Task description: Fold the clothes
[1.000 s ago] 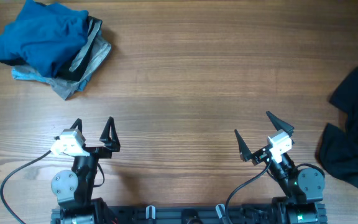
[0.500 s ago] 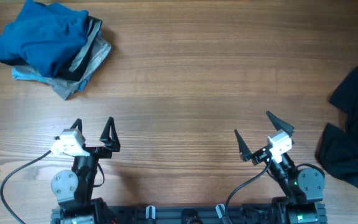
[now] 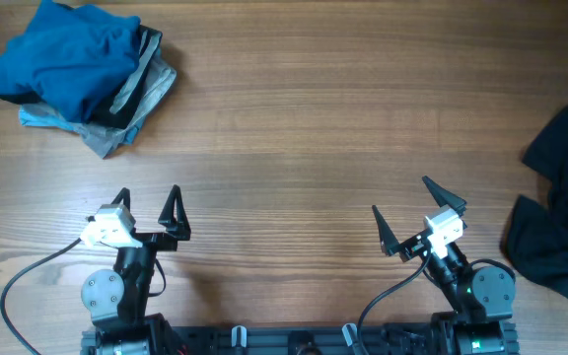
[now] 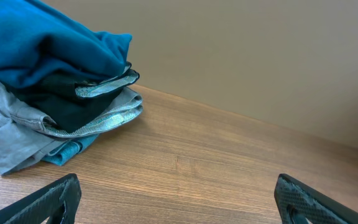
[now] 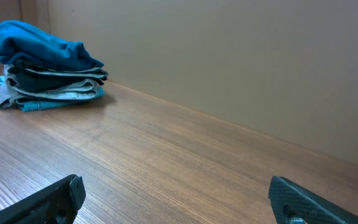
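The black T-shirt (image 3: 560,212) lies crumpled at the table's right edge in the overhead view, partly cut off by the frame; no white tag shows. My right gripper (image 3: 403,209) is open and empty near the front edge, left of the shirt and apart from it. My left gripper (image 3: 148,209) is open and empty near the front left. In the left wrist view the open fingers (image 4: 176,205) frame bare wood. In the right wrist view the open fingers (image 5: 176,202) also frame bare wood; the black shirt is out of view there.
A pile of folded clothes with a bright blue garment (image 3: 62,54) on top and a grey one (image 3: 141,94) under it sits at the far left corner. It also shows in the left wrist view (image 4: 48,43) and the right wrist view (image 5: 45,65). A beige wall (image 5: 229,62) backs the table.
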Robot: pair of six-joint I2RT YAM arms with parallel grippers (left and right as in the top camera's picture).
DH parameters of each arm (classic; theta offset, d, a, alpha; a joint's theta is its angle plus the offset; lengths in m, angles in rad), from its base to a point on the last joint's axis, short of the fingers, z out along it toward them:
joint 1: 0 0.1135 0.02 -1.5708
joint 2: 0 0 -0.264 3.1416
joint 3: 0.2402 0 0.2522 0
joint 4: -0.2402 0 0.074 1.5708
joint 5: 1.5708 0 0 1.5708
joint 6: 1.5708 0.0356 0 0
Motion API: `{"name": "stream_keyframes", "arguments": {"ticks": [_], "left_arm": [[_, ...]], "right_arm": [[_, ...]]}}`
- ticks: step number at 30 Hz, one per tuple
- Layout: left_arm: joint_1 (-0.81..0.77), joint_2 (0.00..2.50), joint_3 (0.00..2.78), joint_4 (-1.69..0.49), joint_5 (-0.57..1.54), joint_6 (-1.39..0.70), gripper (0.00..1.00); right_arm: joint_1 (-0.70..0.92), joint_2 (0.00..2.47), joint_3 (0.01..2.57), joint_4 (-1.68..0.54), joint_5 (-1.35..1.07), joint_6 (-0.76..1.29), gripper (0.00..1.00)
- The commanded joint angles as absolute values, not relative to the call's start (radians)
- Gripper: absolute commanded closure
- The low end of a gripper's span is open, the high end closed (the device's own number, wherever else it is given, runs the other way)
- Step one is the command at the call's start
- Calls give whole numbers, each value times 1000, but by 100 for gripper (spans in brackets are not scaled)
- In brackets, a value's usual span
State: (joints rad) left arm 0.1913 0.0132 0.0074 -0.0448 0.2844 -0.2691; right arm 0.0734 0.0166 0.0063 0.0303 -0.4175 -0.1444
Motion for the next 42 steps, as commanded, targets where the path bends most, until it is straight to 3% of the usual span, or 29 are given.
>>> {"name": "stream_keyframes", "arguments": {"ticks": [1, 23, 26, 32, 35, 42], "left_arm": [[187, 7, 6, -50, 275, -270, 0], [187, 7, 6, 12, 277, -271, 0], [187, 7, 6, 22, 280, -278, 0], [187, 7, 10, 102, 307, -278, 0], [187, 7, 102, 116, 312, -278, 0], [187, 229, 434, -163, 241, -278, 0]], "right_arm": [[78, 17, 5, 33, -414, -158, 0], [78, 17, 5, 49, -414, -159, 0], [78, 17, 5, 104, -524, -159, 1], [78, 17, 21, 196, -505, -6, 0], [78, 35, 132, 86, -330, 218, 0], [78, 390, 479, -239, -310, 227, 0]]}}
